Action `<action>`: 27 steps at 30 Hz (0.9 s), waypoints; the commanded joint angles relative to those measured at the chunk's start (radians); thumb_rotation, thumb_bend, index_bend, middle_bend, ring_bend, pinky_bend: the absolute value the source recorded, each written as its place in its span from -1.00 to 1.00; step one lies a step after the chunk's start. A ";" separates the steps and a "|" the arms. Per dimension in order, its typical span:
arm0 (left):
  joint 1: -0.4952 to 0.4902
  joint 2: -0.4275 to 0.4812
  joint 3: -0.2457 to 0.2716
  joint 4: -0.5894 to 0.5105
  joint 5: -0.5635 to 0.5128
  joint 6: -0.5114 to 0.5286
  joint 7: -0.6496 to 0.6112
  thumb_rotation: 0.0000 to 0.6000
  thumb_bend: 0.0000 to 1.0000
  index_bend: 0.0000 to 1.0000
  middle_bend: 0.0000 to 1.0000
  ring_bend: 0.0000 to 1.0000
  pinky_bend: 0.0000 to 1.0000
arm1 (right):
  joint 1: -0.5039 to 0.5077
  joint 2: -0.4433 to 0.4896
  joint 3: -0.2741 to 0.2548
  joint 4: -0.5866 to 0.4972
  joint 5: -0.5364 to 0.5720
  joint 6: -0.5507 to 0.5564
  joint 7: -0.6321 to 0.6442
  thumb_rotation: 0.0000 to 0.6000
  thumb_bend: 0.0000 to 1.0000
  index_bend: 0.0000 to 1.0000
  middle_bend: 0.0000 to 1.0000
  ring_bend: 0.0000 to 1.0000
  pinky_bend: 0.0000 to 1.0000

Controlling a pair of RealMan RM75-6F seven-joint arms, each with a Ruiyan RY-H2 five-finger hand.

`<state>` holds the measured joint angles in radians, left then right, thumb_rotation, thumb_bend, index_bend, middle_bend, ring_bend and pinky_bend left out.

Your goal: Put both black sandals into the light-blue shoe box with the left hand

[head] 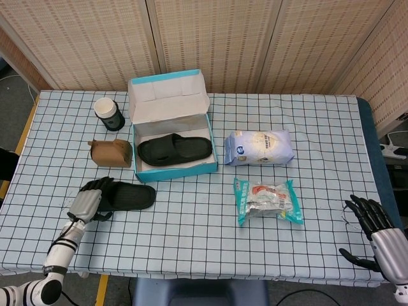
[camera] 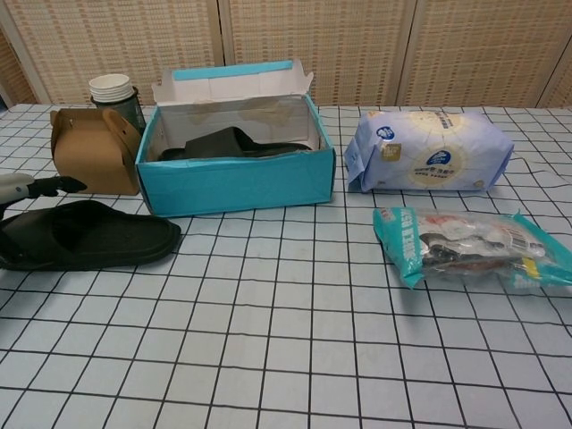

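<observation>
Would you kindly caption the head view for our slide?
Left hand at the loose black sandal; its mate already lies in the light-blue shoe box.

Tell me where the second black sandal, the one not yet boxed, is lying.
The loose sandal lies on the table's left side in the head view, just in front of the brown carton, with the left robot hand at its outer end.

Brown carton beside box.
</observation>
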<state>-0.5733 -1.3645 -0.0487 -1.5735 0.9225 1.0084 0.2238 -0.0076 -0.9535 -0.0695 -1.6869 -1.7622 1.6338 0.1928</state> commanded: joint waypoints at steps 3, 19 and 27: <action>-0.020 -0.040 -0.014 0.046 -0.010 -0.042 0.011 1.00 -0.43 -1.00 -1.00 -1.00 -0.97 | 0.002 -0.001 0.002 -0.001 0.005 -0.006 -0.002 1.00 -0.87 -1.00 -1.00 -1.00 -1.00; -0.025 -0.133 -0.017 0.164 -0.071 0.009 0.158 1.00 -0.23 -0.56 -0.45 -0.48 -0.24 | 0.010 -0.001 0.004 -0.006 0.020 -0.037 -0.015 1.00 -0.87 -1.00 -1.00 -1.00 -1.00; 0.013 -0.102 -0.013 0.118 -0.023 0.095 0.194 1.00 0.14 0.03 0.18 0.15 0.30 | 0.009 0.000 0.002 -0.009 0.018 -0.039 -0.018 1.00 -0.87 -1.00 -1.00 -1.00 -1.00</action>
<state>-0.5712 -1.4856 -0.0597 -1.4287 0.8810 1.0786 0.4110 0.0019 -0.9536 -0.0672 -1.6959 -1.7444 1.5950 0.1752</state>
